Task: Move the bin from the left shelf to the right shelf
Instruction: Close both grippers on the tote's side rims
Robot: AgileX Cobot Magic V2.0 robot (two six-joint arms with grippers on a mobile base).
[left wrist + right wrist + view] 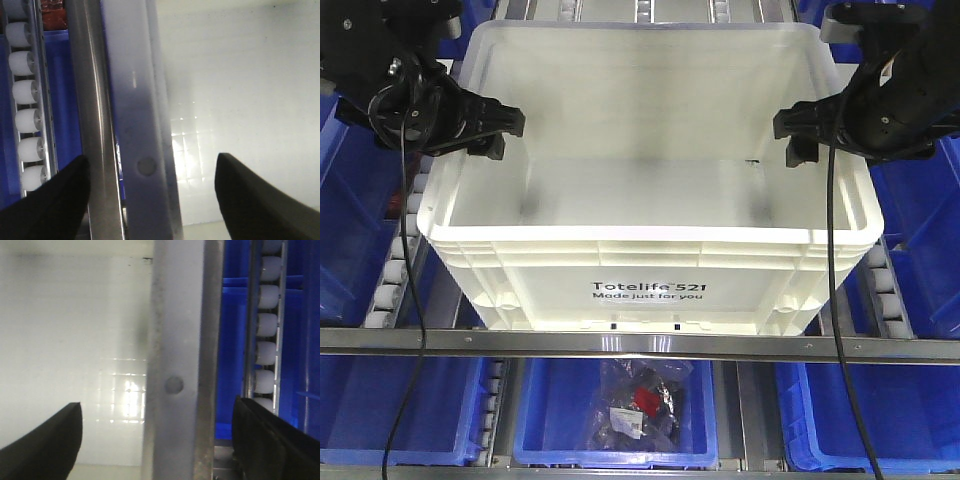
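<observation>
Colleague: How do the fingers stand?

Me: My left fingers (45, 210) are spread wide and hold nothing. One hangs over the inside of the bin (650, 290), the other outside it above a steel rail (95, 100). The bin's left rim runs between them and touches neither. My right fingers (45, 450) mirror that: wide apart, one tip inside, one outside over the rollers (267, 330), with the right rim in the gap.

Colleague: And the bin itself?

Me: It's the big white one, sitting upright on the roller shelf in the middle of the front view. Its printed side faces me, just behind the front bar (640, 343). I can't tell whether this counts as the left or the right shelf.

Colleague: What's around it?

Me: Blue bins (350, 230) on either side, close to its walls. There are more on the level below, and the middle one holds a clear bag (635, 400) of small packets. Black cables hang down from both arms.
</observation>
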